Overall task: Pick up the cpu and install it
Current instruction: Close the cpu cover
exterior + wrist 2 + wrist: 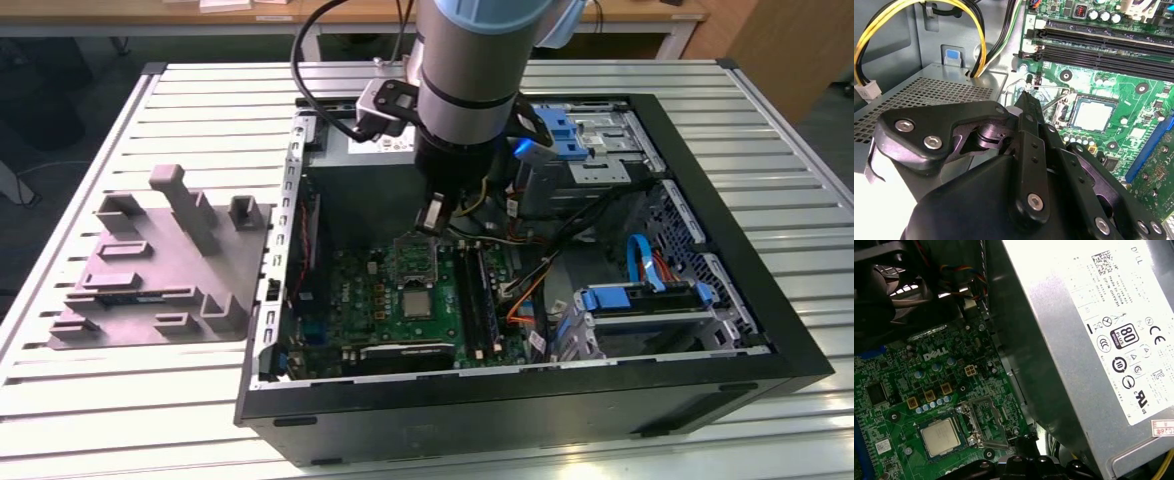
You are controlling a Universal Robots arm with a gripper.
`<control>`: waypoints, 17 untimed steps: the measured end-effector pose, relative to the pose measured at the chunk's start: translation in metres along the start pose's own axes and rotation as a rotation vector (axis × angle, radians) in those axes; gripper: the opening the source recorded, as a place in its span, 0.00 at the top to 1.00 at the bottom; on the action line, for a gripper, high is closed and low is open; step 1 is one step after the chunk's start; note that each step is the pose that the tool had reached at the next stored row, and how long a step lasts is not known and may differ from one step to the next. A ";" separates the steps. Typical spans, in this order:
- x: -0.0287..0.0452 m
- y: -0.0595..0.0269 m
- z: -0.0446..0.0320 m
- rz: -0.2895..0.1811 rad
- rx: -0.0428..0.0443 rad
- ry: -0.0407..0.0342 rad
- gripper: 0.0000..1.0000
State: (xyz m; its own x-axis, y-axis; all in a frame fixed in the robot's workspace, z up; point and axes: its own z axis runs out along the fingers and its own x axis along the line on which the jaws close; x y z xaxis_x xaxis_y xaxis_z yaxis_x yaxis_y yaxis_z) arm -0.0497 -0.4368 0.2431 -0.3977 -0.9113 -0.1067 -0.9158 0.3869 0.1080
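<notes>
The cpu (418, 301) is a small silvery square lying flat in its socket on the green motherboard (387, 300) inside the open computer case. Both wrist views show the cpu (1093, 114) (941, 436) with the socket's metal load plate (1058, 107) (985, 421) swung open beside it. My gripper (430, 218) hangs over the board just beyond the socket, on the power-supply side. In the second wrist view the gripper (1027, 96) has its black fingers pressed together with nothing between them, the tip close to the socket's thin wire lever (1046, 89).
The grey power supply (1094, 340) stands close beside the socket. Yellow and black cables (974, 30) loop near my gripper, and black memory slots (1104, 42) run past the socket. A grey moulded fixture (160, 270) sits on the slatted table at the exterior view's left. Blue drive brackets (641, 300) fill the case's other side.
</notes>
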 end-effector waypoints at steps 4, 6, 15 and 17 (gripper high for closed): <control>0.0001 0.0004 -0.0002 0.000 0.0066 0.0158 0.89; 0.0002 0.0005 -0.0001 0.001 0.0159 0.0373 0.89; 0.0039 0.0002 -0.0003 -0.004 0.0202 0.0488 0.89; 0.0057 -0.0004 -0.0003 -0.005 0.0201 0.0490 0.89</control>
State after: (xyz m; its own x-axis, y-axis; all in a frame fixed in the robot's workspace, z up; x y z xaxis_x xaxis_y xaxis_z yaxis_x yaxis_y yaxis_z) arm -0.0516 -0.4422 0.2427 -0.3898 -0.9190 -0.0587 -0.9191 0.3843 0.0876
